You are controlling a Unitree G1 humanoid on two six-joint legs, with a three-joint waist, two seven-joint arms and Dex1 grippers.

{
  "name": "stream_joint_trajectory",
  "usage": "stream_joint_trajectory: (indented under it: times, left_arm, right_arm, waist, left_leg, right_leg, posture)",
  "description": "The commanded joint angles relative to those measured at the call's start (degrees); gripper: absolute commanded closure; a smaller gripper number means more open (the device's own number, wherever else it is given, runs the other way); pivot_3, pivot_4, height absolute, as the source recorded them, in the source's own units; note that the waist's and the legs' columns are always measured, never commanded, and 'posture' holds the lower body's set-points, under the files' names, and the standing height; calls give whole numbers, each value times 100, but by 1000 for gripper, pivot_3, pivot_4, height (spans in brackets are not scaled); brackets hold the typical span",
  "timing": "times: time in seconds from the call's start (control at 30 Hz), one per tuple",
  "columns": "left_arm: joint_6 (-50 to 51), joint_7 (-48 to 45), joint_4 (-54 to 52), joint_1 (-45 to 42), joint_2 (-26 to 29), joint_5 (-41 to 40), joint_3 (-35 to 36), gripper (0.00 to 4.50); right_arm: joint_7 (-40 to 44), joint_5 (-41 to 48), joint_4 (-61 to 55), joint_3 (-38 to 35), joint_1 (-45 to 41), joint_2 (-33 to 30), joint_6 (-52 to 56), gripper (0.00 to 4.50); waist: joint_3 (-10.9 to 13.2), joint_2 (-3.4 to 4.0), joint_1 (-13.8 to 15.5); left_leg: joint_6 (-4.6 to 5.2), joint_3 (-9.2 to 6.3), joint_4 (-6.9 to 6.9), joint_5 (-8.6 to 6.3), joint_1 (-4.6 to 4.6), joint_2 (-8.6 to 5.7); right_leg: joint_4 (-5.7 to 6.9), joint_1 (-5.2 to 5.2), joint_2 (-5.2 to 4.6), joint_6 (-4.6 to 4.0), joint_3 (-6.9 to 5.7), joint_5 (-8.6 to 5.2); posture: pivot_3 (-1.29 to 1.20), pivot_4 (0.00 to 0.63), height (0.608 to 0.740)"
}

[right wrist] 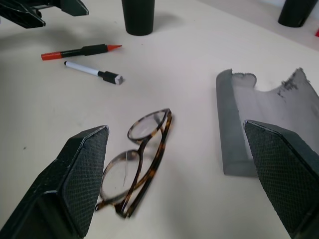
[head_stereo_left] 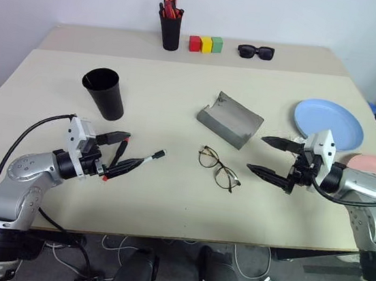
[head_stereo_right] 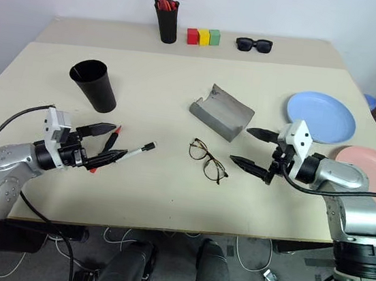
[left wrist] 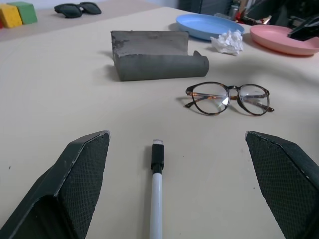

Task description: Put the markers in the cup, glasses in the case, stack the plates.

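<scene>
White marker (left wrist: 156, 204) lies on the desk (head_stereo_left: 168, 193) between your left gripper's (head_stereo_left: 119, 153) spread fingers, long axis pointing away along the reach; right gripper (head_stereo_right: 254, 150), also spread, is well apart.

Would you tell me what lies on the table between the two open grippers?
The glasses lie between the left gripper and the right gripper, plain in both eye views; the white marker points toward them from the left gripper.
</scene>
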Motion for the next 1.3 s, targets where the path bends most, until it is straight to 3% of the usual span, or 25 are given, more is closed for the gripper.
stream_joint_trajectory:
  times: [0.03, 0.3, 0.43, 0.63, 0.8, 1.3]
  left_arm:
    - [463, -6, -57, -186, 96, -403, 178, 0]
    - [1154, 1034, 42, -418, 212, -250, 585, 0]
    - [1725, 1621, -212, -220, 369, -302, 896, 0]
    - [2524, 2364, -282, -182, 482, -294, 1176, 0]
    - [2731, 2506, -209, -346, 643, -98, 1047, 0]
    - [5049, 4125, -879, -1595, 196, -112, 536, 0]
  right_arm:
    - [-11, 53, -182, -47, -117, -45, -3, 66]
    - [48, 123, 0, 157, -553, 144, -41, 66]
    - [22, 785, -358, 79, -777, 480, 385, 66]
    - [-271, 588, -721, 480, -731, 842, 392, 66]
    - [-642, 576, -1184, 711, -702, 1057, 511, 66]
    - [-1019, 512, -1554, 1124, -562, 1565, 380, 66]
  waist:
    - [0, 0, -4]
    - [0, 0, -7]
    - [0, 0, -9]
    - [-1, -2, 4]
    - [-1, -3, -1]
    - [-2, -4, -9]
  left_leg:
    - [0, 0, 0, 0, 0, 0]
    - [0, -1, 0, 0, 0, 0]
    - [0, -2, 0, 0, 0, 0]
    - [-1, -5, -1, 0, -1, 0]
    - [-3, -7, 0, 1, -3, -2]
    - [-9, -11, -4, 4, -2, -1]
  right_leg:
    - [0, 0, 0, 0, 0, 0]
    - [0, -1, 1, 1, 0, 0]
    - [0, -1, 0, 2, 0, 1]
    - [3, -3, 1, 2, -1, 1]
    - [2, -4, 1, 2, -1, 0]
    - [8, -8, 4, 1, -1, 1]
  posture:
    - [0, 150, 740]
    - [0, 150, 740]
    - [0, 150, 740]
    - [0, 150, 740]
    - [0, 150, 740]
    - [0, 150, 740]
